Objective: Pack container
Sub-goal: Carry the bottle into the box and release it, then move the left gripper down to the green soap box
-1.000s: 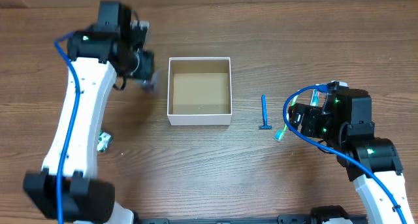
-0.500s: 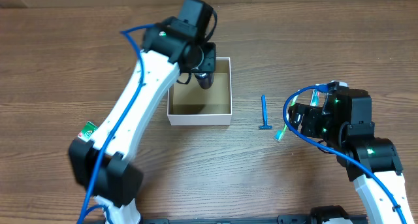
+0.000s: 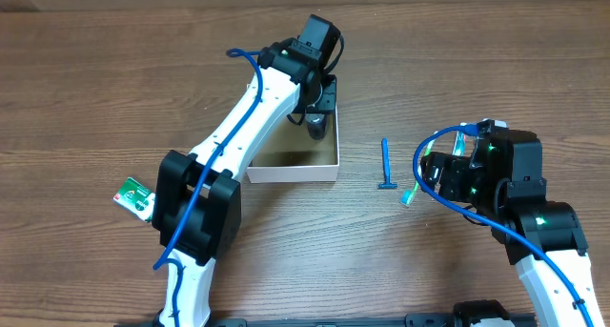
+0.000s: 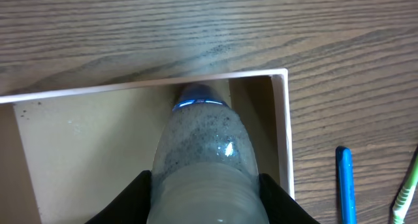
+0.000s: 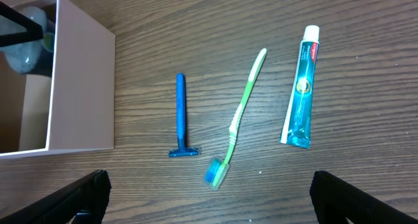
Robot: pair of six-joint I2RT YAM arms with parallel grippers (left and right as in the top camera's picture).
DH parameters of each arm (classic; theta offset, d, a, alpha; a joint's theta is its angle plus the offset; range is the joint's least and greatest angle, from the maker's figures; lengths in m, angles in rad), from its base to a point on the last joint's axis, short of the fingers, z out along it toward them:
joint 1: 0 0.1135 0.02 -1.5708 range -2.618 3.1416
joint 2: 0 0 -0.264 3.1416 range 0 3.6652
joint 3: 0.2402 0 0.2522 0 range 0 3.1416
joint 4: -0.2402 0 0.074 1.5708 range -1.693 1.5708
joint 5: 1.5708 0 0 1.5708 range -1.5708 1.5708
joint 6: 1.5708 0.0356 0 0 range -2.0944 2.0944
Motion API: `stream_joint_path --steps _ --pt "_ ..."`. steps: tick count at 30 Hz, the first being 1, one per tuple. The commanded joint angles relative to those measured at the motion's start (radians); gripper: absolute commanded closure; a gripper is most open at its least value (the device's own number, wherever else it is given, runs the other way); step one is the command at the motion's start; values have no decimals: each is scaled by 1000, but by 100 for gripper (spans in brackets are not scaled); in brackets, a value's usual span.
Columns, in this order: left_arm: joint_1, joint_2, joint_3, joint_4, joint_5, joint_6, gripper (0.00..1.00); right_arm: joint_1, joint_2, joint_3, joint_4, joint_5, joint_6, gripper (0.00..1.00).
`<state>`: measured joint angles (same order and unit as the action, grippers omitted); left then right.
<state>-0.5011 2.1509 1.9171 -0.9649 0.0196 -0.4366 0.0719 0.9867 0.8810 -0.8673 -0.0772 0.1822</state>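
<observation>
Clear bottle [image 4: 202, 152] (label unreadable) is clamped in left claw [image 4: 202, 204] over the container [image 4: 283, 132]; right claw [image 5: 209, 194] gapes.

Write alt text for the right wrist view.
A blue plastic razor, a green toothbrush and a teal toothpaste tube lie apart on the wooden table, beside the white cardboard box. The right gripper hangs open above them.

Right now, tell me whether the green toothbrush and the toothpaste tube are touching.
Apart. The right wrist view shows a strip of bare table between the toothbrush and the toothpaste tube along their whole length.
</observation>
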Motion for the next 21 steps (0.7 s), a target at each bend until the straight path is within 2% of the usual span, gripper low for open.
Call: stream_joint_path --steps 1,2,3,5,9,12,15,19,21 --pt "-5 -8 15 6 14 -13 46 -4 -5 28 5 -7 2 0" --pt "-5 -8 15 3 16 -13 34 -4 -5 28 4 -7 2 0" --pt "-5 -8 15 0 19 -13 12 -4 -5 28 4 -7 2 0" --pt "-5 -10 16 -19 23 -12 0 -4 -5 28 4 -7 2 0" --pt "-6 -89 17 -126 11 -16 0 -4 -5 28 1 -7 2 0" --pt "-6 -285 17 -253 -179 -31 0 -4 -5 28 2 -7 2 0" --pt "21 -438 17 -338 -290 -44 0 -4 -5 28 2 -7 2 0" --pt "161 -581 14 -499 -322 -176 0 -4 -5 28 2 -7 2 0" --pt "298 -622 -8 -587 -317 -294 0 -4 -5 28 2 -7 2 0"
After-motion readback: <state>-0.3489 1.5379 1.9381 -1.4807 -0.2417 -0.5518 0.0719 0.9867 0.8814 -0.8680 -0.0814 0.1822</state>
